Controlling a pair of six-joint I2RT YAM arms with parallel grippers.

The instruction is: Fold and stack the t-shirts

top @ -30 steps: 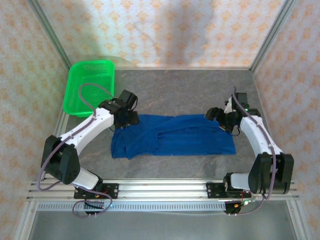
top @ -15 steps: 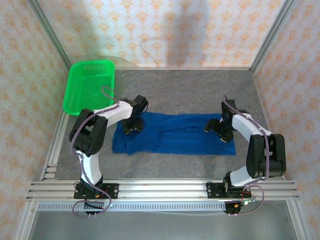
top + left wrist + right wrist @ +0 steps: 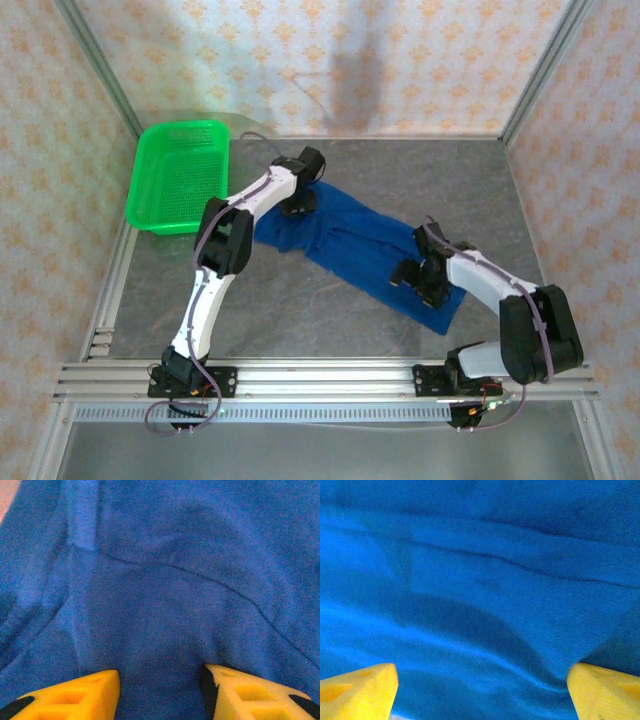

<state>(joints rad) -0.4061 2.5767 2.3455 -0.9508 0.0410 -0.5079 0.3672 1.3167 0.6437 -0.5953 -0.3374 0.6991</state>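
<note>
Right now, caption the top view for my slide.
Blue t-shirt lying diagonally on the table, left gripper and right gripper over it, basket far left.

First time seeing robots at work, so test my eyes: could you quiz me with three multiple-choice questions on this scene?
1. Where is the basket? A) the table's far left corner B) near right corner C) in the middle
2. The shirt is: A) red B) blue C) white
3. The right pincer has its jaws: A) shut tight B) clamped on the basket C) wide apart
Answers: 1 A, it sits far left, off the shirt; 2 B, it looks blue throughout; 3 C, its yellow fingers stand far apart.
</note>
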